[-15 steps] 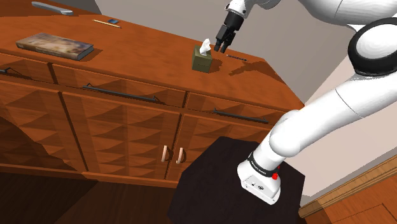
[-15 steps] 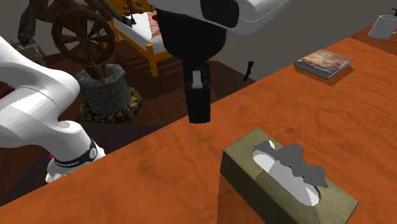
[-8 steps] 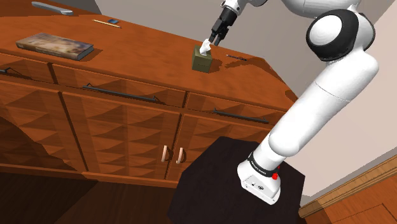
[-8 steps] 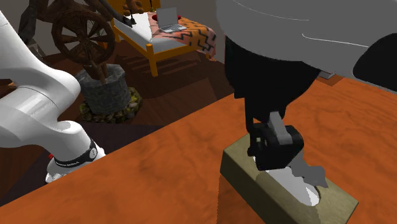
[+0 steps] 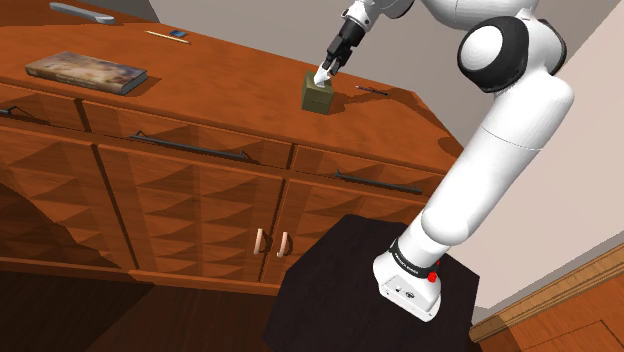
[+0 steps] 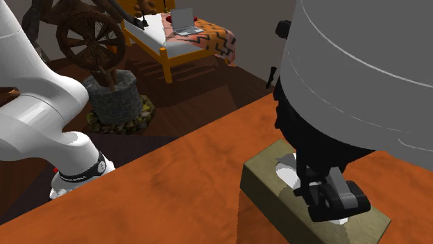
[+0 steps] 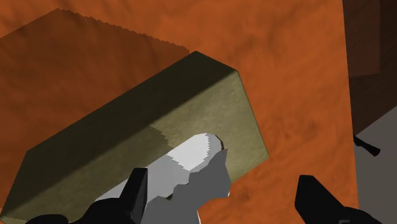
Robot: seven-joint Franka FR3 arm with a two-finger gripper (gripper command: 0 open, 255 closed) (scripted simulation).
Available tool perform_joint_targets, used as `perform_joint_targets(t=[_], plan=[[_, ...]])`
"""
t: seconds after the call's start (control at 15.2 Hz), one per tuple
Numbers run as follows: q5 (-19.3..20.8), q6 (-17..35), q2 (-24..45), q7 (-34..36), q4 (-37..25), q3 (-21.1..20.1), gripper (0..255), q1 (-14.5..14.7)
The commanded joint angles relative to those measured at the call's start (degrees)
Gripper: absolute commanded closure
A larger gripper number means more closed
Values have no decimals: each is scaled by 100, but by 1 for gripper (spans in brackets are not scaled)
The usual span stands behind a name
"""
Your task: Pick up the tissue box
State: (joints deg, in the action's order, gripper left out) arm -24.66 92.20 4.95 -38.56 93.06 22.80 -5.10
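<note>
The tissue box (image 5: 317, 95) is olive green with a white tissue sticking out of its top, and it stands upright on the orange-brown wooden dresser top (image 5: 230, 70). My black gripper (image 5: 326, 72) hangs just above the box, at the tissue. Seen from the second exterior view, the gripper (image 6: 334, 202) sits low over the tissue slot of the box (image 6: 267, 187). In the wrist view the gripper (image 7: 226, 202) is open: one finger (image 7: 136, 191) is over the tissue (image 7: 188, 159), the other (image 7: 321, 198) is past the box's end (image 7: 245, 127), above bare wood. Nothing is held.
A book (image 5: 86, 71) lies at the shoulder view's left on the dresser, a pencil (image 5: 167, 36) further back, a small dark object (image 5: 372, 90) near the box. The dresser edge drops off beside the box. Beyond, a spinning wheel (image 6: 90, 35) and a bed (image 6: 182, 38) stand on the floor.
The gripper came from beside the box to directly over it and went lower toward the tissue. The arm's upper links swung in over the dresser. The box has not moved.
</note>
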Motion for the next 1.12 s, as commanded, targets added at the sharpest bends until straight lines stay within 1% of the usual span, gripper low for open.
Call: perform_joint_targets(t=[0.0,0.13,0.2,0.79,1.06], plan=[[-5,138,0,-55,145,-3,0,5],[-5,180,-3,-69,192,-5,0,8],[-5,176,-5,-65,188,-6,255,9],[-5,180,-3,-69,192,-5,255,8],[-8,-113,25,29,-142,6,255,-14]])
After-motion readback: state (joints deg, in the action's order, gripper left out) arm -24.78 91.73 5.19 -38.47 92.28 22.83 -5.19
